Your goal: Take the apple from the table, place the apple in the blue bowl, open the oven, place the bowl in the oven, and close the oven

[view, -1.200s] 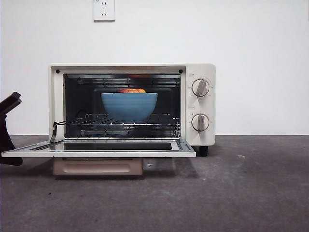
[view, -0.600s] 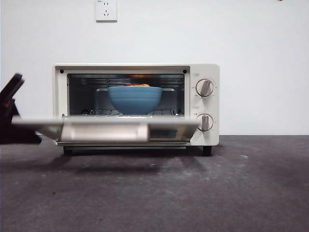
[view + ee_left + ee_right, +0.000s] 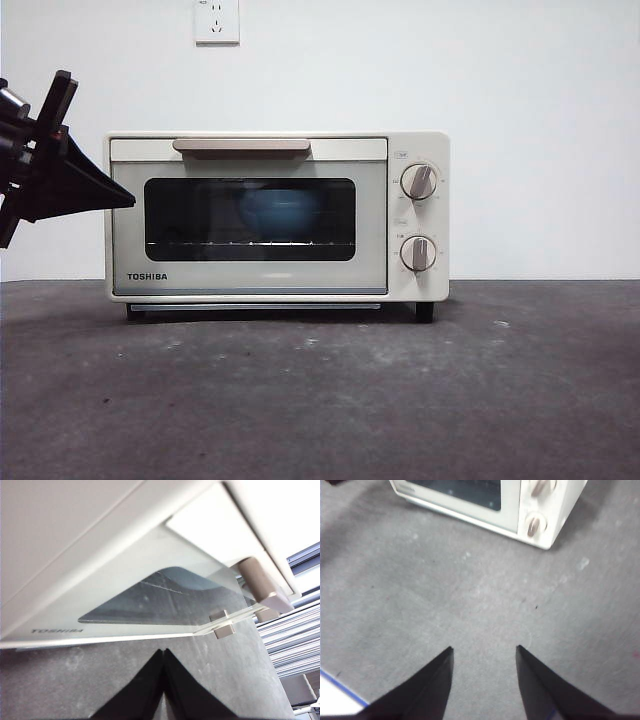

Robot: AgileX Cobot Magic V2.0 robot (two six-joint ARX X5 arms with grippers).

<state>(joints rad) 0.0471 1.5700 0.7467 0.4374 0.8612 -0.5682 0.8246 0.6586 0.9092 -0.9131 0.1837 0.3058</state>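
Left tool (image 3: 125, 203) tapered, black, beside boxy cream oven (image 3: 277, 217), glass door shut.

From the front view we look level across the table (image 3: 330, 400), low down, straight at the oven (image 3: 277, 217) and the wall behind it. The left wrist view sits very near the oven's door (image 3: 150, 597) — seen slantwise from beside it. The right wrist view looks down on the table from higher and farther back, catching the oven's knob corner. All three views share the oven's front.
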